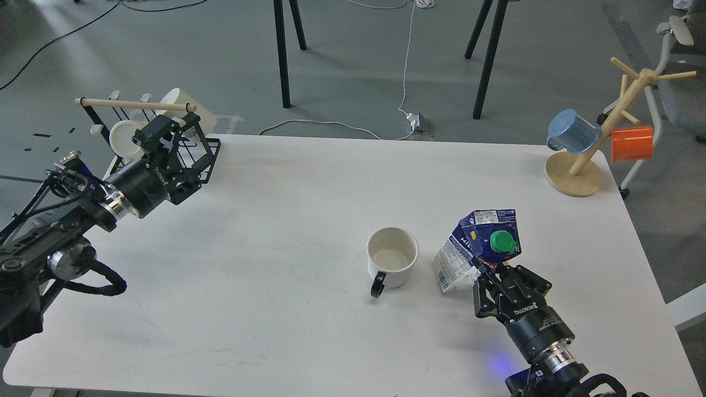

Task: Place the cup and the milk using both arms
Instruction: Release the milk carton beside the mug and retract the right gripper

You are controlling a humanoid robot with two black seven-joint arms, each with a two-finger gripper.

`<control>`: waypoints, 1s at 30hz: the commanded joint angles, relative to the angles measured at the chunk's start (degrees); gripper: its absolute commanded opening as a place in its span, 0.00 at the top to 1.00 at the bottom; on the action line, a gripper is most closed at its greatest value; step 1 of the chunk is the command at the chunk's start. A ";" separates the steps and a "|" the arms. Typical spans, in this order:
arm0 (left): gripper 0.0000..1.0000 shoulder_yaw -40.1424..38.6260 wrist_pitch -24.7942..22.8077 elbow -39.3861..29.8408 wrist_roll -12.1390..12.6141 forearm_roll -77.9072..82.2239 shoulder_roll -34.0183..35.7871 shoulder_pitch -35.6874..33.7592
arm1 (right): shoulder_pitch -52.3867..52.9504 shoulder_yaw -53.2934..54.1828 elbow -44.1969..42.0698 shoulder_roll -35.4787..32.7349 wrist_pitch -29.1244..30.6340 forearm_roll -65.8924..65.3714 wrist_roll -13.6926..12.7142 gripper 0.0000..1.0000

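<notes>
The cup (392,257), a squat white mug with a cream inside and a black loop handle facing me, stands upright on the white table (265,220) right of centre. The milk (470,252), a blue and white carton with a green cap, is tilted just right of the cup. My right gripper (495,273) comes in from the bottom right and its fingers clasp the carton's near side below the cap. My left gripper (155,134) is at the far left, by a black rack, away from both. It is dark against the rack, but its fingers can be seen spread wide open.
A black rack (198,160) with a wooden dowel and white mugs (126,139) stands at the table's far left corner. A wooden mug tree (573,177) with a blue mug (573,131) and an orange mug (632,143) stands at the far right.
</notes>
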 commanded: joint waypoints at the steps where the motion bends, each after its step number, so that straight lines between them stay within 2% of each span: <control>1: 0.01 0.00 0.00 0.00 0.00 0.01 0.09 0.55 | -0.15 0.01 -0.03 0.47 0.00 -0.88 0.01 0.75; 4: 0.01 0.00 0.00 0.00 0.00 0.01 0.18 0.55 | -0.24 0.01 -0.03 0.47 0.00 -0.88 -0.08 0.71; 9: 0.01 0.00 0.00 0.00 0.00 0.01 0.26 0.64 | -0.24 0.01 -0.03 0.38 0.00 -0.88 -0.08 0.56; 18: 0.01 0.00 0.00 0.00 0.00 0.01 0.18 0.64 | -0.85 0.01 0.06 0.30 0.00 -0.97 -0.17 0.42; 19: 0.01 0.00 0.00 0.00 0.00 0.01 0.18 0.64 | -0.94 0.01 0.15 0.21 0.00 -0.97 -0.26 0.37; 22: 0.01 0.00 0.00 0.00 0.00 0.01 0.26 0.64 | -1.20 0.01 0.59 -0.23 0.00 -1.06 -0.43 0.00; 26: 0.01 0.00 0.00 0.00 0.00 -0.08 0.26 0.64 | -3.49 0.09 2.52 -1.46 0.00 -1.24 -0.78 0.00; 30: 0.01 0.00 0.00 0.00 0.00 -0.08 0.26 0.64 | -7.61 0.36 4.80 -5.49 0.00 -2.29 -0.78 0.00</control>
